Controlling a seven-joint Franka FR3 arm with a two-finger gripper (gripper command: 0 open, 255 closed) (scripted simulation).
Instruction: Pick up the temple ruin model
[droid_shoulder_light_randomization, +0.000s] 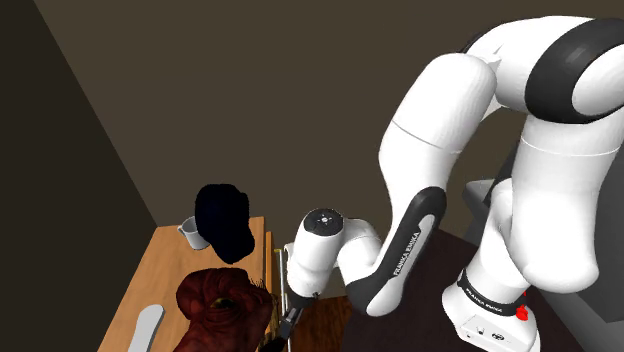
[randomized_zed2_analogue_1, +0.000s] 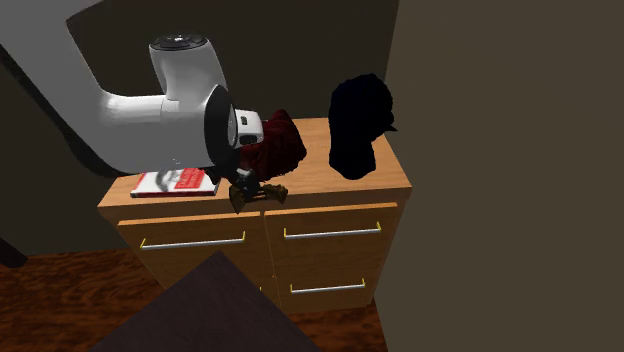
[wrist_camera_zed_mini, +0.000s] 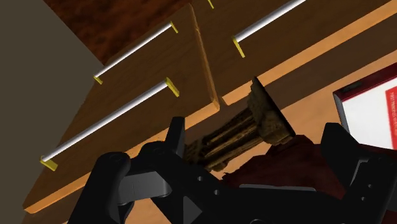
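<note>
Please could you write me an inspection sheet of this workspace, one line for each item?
Surface: wooden dresser top, crowded.
Job's things: model at the top's front edge, above the drawers.
Clutter: dark red figure right behind the model; black shape; cup; pale flat piece; red-and-white book.
Jaws: open, the model between them; whether they touch it cannot be told.
Cables: nothing seen.
Surroundings: drawers with bar handles, dark wall, wooden floor.
</note>
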